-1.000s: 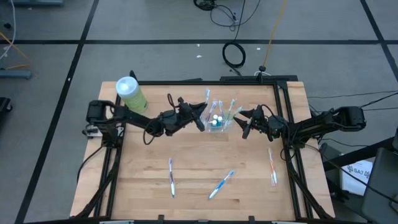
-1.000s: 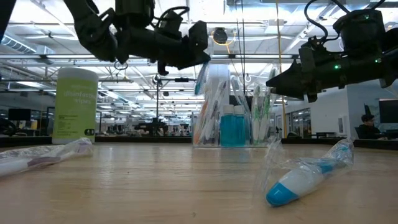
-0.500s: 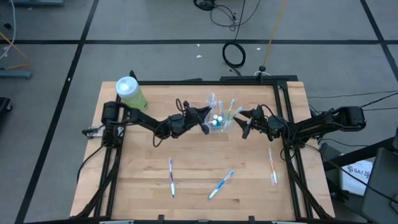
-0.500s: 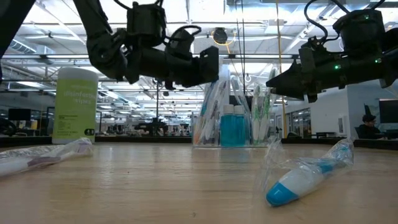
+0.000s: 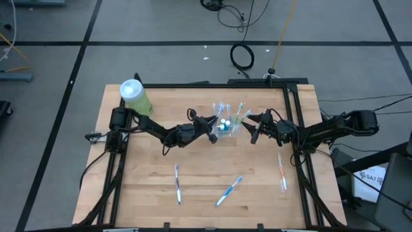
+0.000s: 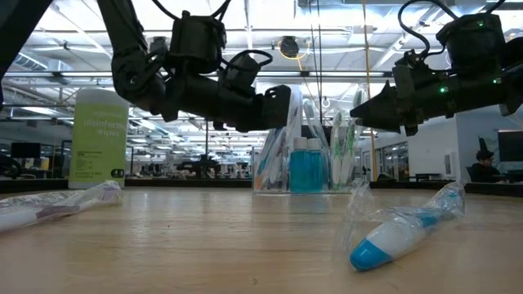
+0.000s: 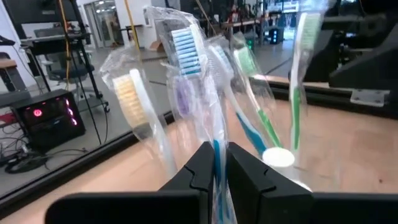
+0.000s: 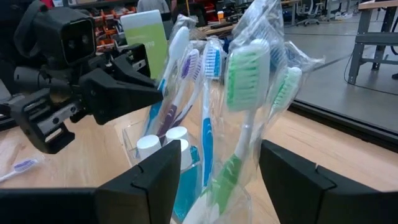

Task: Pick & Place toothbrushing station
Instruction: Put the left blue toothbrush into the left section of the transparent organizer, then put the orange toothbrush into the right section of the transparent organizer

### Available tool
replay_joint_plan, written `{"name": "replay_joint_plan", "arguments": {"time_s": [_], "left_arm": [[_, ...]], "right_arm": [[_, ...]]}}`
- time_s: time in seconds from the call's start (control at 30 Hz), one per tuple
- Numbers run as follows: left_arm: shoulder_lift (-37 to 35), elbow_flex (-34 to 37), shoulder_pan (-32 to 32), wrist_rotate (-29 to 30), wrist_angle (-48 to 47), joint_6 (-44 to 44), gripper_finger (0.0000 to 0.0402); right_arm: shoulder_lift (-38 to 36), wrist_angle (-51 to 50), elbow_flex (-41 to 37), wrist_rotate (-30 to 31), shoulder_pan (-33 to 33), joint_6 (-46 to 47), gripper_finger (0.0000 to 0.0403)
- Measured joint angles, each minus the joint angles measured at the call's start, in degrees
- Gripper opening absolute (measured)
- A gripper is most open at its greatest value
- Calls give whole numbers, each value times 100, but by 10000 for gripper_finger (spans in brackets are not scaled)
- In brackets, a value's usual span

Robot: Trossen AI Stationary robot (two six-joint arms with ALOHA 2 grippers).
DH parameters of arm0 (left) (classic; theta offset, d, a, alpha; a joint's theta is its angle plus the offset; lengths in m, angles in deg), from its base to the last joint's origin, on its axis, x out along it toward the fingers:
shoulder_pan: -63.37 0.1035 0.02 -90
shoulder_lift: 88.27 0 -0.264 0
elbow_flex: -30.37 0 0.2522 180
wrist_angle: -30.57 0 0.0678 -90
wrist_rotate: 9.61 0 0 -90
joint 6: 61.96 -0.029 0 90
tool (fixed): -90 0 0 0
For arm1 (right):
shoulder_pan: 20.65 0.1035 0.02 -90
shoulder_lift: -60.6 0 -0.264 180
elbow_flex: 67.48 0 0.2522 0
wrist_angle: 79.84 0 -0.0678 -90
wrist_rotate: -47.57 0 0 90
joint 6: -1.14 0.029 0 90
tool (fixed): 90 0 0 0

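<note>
Left gripper [image 7: 216, 163] fingers pinch a wrapped blue toothbrush [image 7: 184, 46] — right gripper [image 8: 217, 168] fingers spread.

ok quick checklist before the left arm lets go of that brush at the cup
1. Left gripper pinching a wrapped blue toothbrush: ok, thin handle between near-closed fingers.
2. Brush standing in the clear cup: cannot tell, its lower end is hidden.
3. Cup upright: ok, in the low view.
4. Right gripper open, clear of the bundle: ok, fingers either side, not touching.
5. Teal tubes undisturbed: ok, white caps upright.
6. Loose toothbrushes left to collect: not ok, three still on the table.
</note>
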Motion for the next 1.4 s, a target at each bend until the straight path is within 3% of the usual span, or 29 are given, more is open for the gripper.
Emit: {"name": "replay_joint_plan", "arguments": {"time_s": [0.27,0.9,1.4], "left_arm": [[-4,-2,-70,49,-635,279,30],[-11,-2,-137,13,-937,538,34],[-4,4,-218,-18,-966,394,165]], "right_arm": [[0,3,0,4,0,1,208],[1,-28,-2,2,0,16,208],[1,-34,-4,-7,0,20,208]]}}
